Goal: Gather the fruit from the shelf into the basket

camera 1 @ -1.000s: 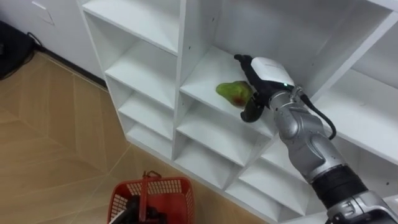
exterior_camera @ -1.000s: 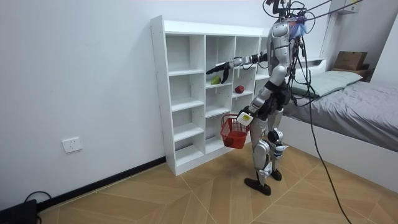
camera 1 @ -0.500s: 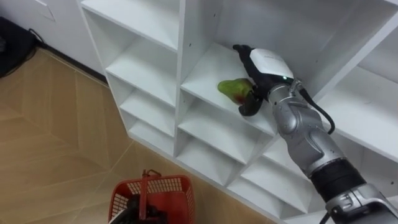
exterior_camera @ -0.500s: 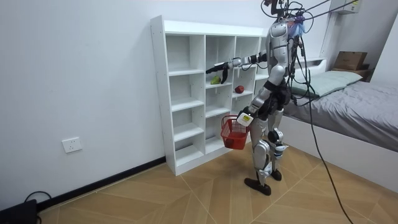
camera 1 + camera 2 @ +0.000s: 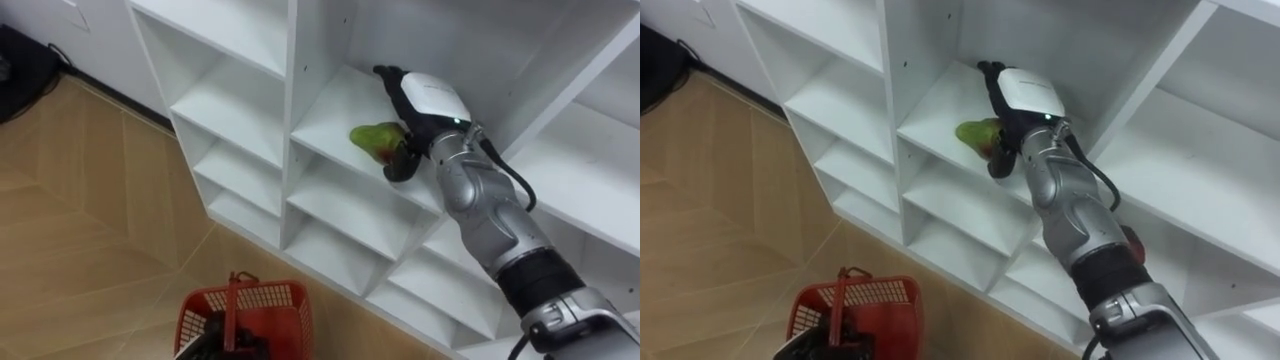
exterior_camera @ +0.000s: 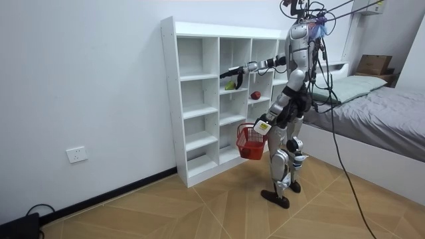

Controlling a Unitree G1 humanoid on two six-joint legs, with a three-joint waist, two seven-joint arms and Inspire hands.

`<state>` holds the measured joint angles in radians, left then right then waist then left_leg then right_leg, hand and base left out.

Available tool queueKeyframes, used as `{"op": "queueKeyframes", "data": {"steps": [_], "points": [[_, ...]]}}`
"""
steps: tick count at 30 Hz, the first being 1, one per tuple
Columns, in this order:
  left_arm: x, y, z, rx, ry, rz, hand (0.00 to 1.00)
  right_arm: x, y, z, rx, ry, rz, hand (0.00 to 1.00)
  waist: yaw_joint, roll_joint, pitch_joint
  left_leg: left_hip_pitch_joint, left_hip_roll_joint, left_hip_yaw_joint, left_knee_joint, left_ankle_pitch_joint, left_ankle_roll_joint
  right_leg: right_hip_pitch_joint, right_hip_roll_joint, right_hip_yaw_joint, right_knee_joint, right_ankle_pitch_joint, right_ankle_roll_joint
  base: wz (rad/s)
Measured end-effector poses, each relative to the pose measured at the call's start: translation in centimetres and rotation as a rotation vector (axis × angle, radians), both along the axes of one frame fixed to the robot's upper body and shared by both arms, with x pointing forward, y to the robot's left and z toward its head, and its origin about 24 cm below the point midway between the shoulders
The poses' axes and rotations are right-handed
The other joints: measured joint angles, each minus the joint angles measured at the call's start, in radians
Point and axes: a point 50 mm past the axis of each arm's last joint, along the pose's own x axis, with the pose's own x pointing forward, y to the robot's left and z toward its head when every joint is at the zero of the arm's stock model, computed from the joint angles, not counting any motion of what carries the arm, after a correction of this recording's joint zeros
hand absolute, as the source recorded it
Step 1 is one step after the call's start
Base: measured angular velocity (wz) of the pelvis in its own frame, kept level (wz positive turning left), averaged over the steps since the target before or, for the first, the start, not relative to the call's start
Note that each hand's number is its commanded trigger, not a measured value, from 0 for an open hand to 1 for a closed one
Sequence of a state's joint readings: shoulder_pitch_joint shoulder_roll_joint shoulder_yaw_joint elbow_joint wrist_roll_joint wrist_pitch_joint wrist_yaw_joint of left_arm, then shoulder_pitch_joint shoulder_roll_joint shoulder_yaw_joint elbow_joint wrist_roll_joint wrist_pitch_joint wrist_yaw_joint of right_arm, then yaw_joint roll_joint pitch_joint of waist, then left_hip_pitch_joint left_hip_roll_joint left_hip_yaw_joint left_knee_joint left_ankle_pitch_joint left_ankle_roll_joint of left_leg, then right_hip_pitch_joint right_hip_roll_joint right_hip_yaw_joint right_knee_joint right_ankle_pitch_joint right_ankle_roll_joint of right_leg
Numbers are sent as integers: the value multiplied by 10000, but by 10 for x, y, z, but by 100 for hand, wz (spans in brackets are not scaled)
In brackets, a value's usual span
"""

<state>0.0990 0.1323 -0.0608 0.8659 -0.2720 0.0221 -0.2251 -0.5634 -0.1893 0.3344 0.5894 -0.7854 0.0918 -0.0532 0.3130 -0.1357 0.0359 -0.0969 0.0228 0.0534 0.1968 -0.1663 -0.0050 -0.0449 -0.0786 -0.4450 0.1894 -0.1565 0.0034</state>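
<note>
Showing, in the left eye view, the right hand (image 5: pixel 428 98) open around the green fruit (image 5: pixel 370 138) on a closet (image 5: pixel 290 110) shelf, while the left hand (image 5: pixel 210 348) is gripping the red basket (image 5: pixel 272 310) by its handle. In the room view, the robot is standing before the closet, and a red fruit (image 6: pixel 255 95) is lying in a neighbouring compartment.

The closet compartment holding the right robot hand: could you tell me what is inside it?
A green fruit with a reddish patch is there, the right robot hand open around it. The hand covers the fruit's far side.
</note>
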Motion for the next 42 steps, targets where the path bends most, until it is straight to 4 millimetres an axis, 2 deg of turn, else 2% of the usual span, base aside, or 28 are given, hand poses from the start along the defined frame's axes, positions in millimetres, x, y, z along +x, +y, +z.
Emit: {"op": "queueKeyframes", "data": {"steps": [7,20,26,28,29,30,32,42], "points": [[6,0,-1,27,73,-38,100,4,-4,-3,159,307,-177,0,178,40,26,-85,15,-75,76,23,-19,21,-4,-250,-3,39,-51,3],[10,2,-1,212,113,18,100,10,-5,-2,-341,473,-137,0,406,-29,-14,-212,15,-153,1,178,-48,-82,3,-309,4,101,-141,1],[12,4,-1,258,137,12,100,12,-7,-3,-416,565,-203,0,470,-77,4,-213,16,-170,3,201,-51,-87,3,-326,4,115,-158,0],[12,4,-1,269,157,16,100,12,-7,-3,-422,579,-209,11,476,-86,7,-217,16,-181,2,202,-52,-86,3,-337,4,116,-158,0],[12,4,-1,278,166,17,100,12,-7,-3,-422,583,-211,27,476,-90,9,-219,16,-188,3,203,-52,-87,3,-342,4,116,-158,0],[12,4,-1,282,173,18,100,12,-7,-3,-422,583,-211,55,476,-92,11,-221,16,-194,3,203,-53,-86,3,-345,4,116,-158,0],[13,4,-1,284,168,15,100,12,-8,-3,-425,581,-215,100,475,-95,13,-220,16,-194,4,204,-53,-93,3,-346,4,116,-159,0],[15,6,-1,345,204,-46,100,10,-10,-9,-530,1132,-210,100,457,-99,20,-326,45,-206,-24,233,-78,-158,30,-350,4,153,-216,0]]}}
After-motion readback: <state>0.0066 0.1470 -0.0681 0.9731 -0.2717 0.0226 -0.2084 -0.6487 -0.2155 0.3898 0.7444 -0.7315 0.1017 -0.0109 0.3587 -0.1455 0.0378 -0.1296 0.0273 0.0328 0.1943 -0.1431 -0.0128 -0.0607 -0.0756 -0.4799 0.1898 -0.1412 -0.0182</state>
